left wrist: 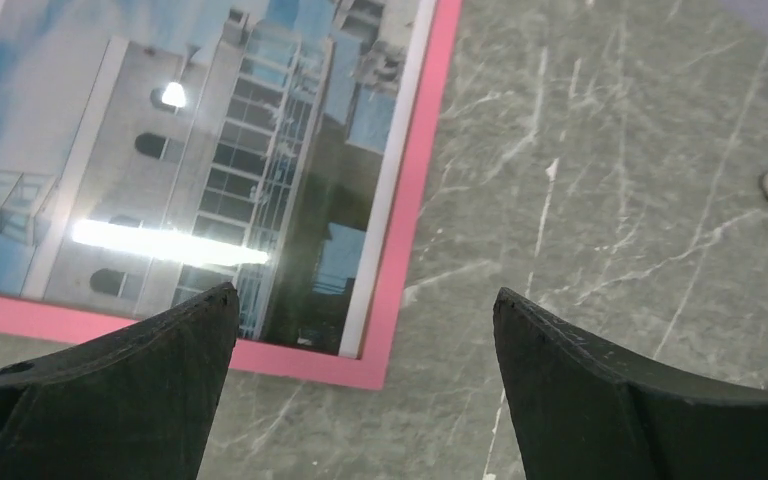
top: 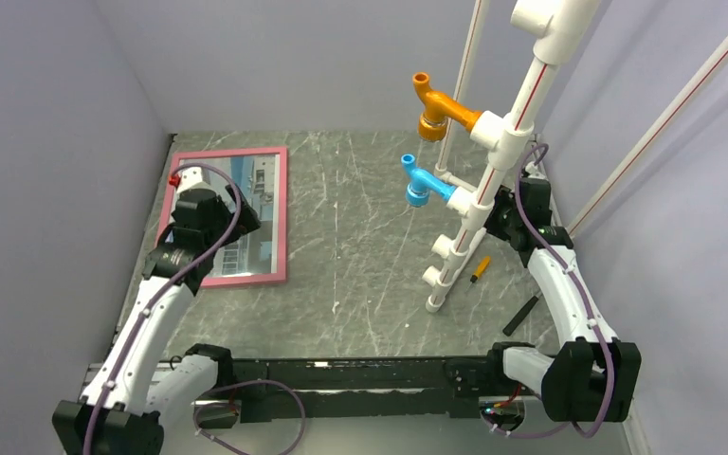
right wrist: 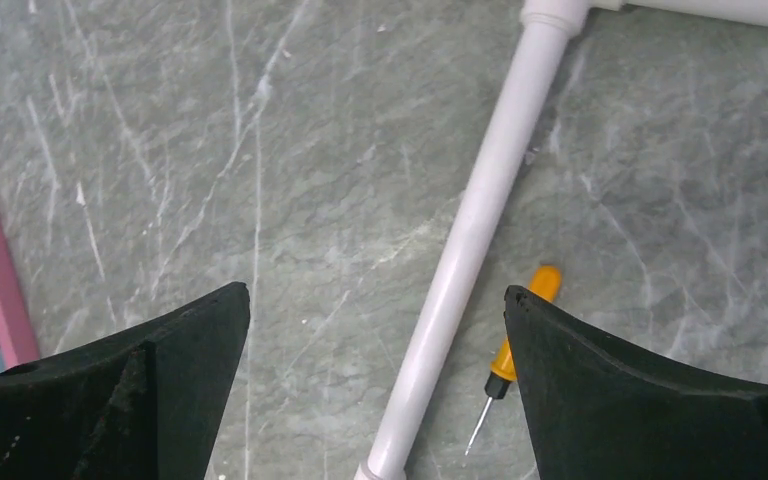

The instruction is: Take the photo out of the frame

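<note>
Hovering over the grey marbled tabletop, both arms have nothing in their grip right now. The large thin pink rectangular picture frame lies flat near the far-left corner of the tabletop, its long side running along the left edge. The glossy print of a pale multi-storey building under blue sky sits inside it, face up, with ceiling lights glaring off the surface.

The left arm's black fingers are spread wide apart, empty, high above one corner of the frame. From the left wrist camera that corner shows up right in the gap between the tips, with the print filling the upper left.

The right arm's black fingers are wide apart too and hold nothing. They hang over bare tabletop toward the right edge, well apart from the frame. Below them runs a white plastic pipe, part of the tall white pipe stand with an orange fitting and a blue fitting. A small orange-handled pointed tool lies on the tabletop just beside that pipe, and a thin black stick lies closer to the near-right corner.
</note>
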